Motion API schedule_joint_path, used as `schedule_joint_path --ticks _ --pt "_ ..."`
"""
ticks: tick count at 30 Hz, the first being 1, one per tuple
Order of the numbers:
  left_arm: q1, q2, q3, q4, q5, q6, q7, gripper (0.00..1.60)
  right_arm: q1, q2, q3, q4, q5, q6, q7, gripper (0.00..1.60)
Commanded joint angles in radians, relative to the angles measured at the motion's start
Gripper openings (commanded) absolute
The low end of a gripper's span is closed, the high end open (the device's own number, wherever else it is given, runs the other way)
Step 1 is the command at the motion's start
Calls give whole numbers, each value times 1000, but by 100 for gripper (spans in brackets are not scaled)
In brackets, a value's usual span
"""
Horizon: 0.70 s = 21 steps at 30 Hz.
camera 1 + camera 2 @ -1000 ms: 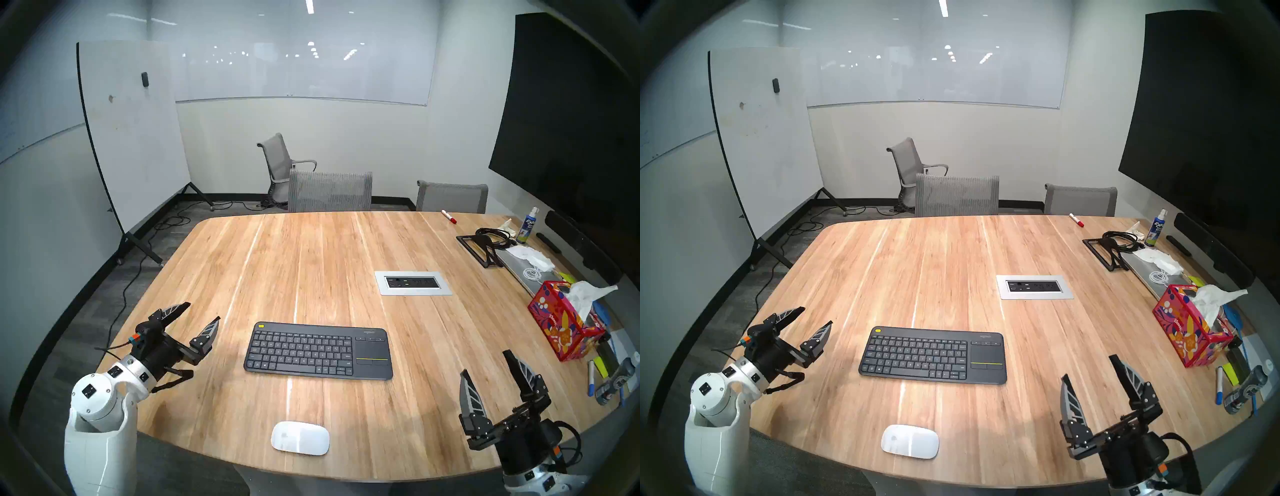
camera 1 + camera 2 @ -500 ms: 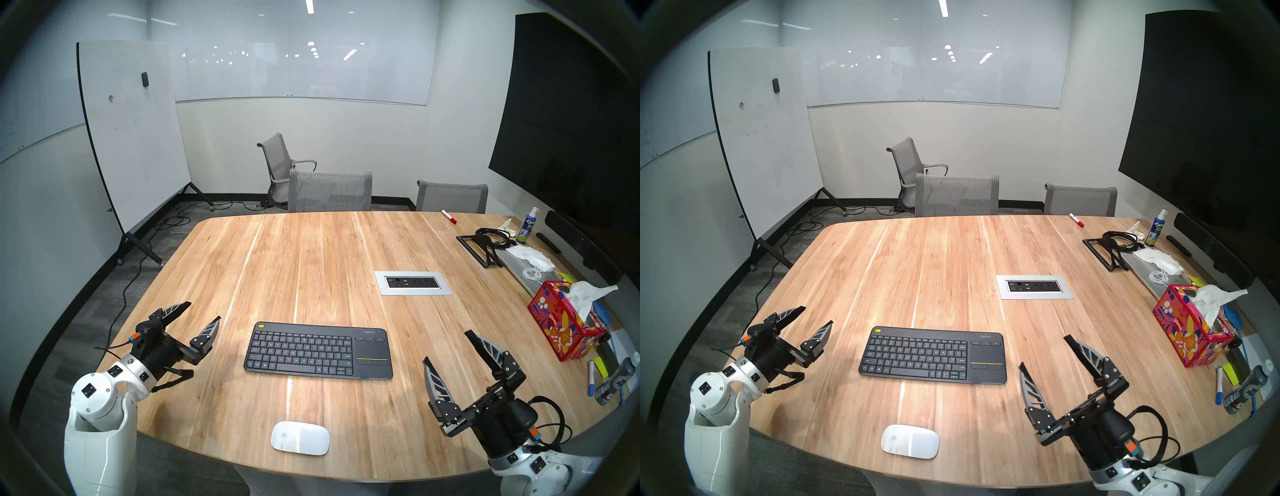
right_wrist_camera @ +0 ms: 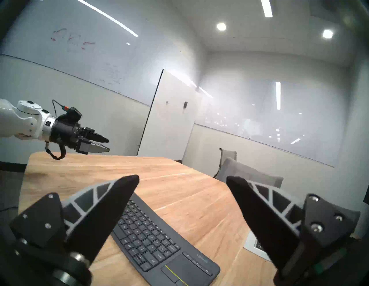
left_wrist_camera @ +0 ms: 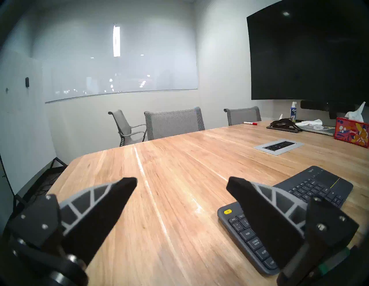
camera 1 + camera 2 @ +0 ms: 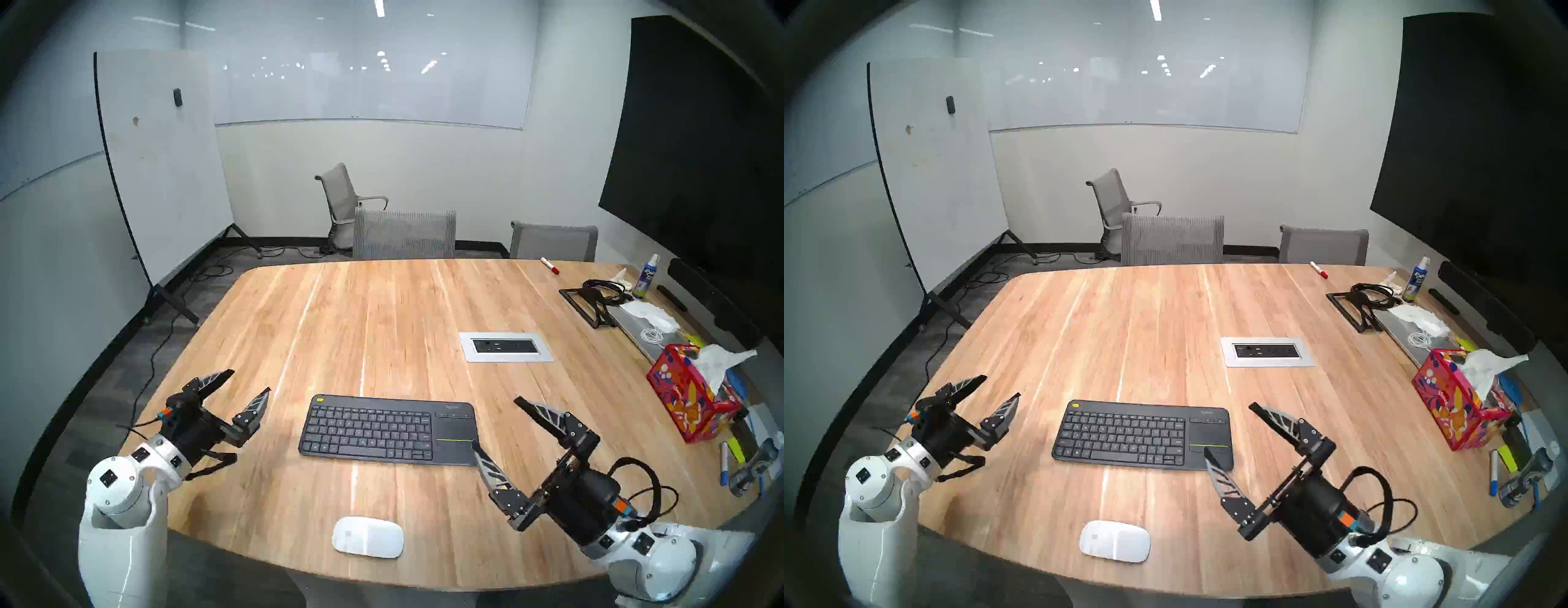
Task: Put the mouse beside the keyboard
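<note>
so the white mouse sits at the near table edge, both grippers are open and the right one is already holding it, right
Not quite. The right gripper holds nothing: in the head stereo left view it hangs open by the touchpad end of the keyboard, and the mouse lies untouched at the near edge. The left gripper is open too.

I'm in an office meeting room: long wooden table (image 5: 382, 322) with built-in outlet panel (image 5: 505, 347), mesh chairs (image 5: 404, 234) along its far edge, glass whiteboard (image 5: 369, 85) on the wall, big dark screen (image 5: 695, 140) beyond the table's right edge.
</note>
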<state>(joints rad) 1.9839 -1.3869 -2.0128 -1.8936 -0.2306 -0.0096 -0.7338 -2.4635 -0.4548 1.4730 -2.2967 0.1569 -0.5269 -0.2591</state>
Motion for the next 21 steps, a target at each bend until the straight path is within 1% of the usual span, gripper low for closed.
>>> schedule_joint_path --ticks 1,5,8,12,14,16,18,21 --pt "-1 -1 1 -15 2 -5 2 160 116 41 -28 8 50 6 84 160" --pt "-1 -1 0 -15 2 -4 1 160 136 62 -20 21 78 6 126 160" --pt "-1 -2 0 -15 2 -4 1 160 140 84 -14 27 117 1 161 160" --pt "-1 -2 0 -15 3 -4 1 160 144 118 -27 38 184 -4 228 160" --pt "-1 -2 0 -15 3 -4 1 160 140 122 -28 44 195 -4 243 160" --pt "-1 -2 0 -15 3 -4 1 160 146 124 -37 55 226 -13 269 160" --pt "-1 -2 0 -15 3 -4 1 160 146 121 -38 60 231 -12 279 160" --pt "-1 -3 0 -15 3 -4 1 160 135 133 -33 65 242 -21 297 160"
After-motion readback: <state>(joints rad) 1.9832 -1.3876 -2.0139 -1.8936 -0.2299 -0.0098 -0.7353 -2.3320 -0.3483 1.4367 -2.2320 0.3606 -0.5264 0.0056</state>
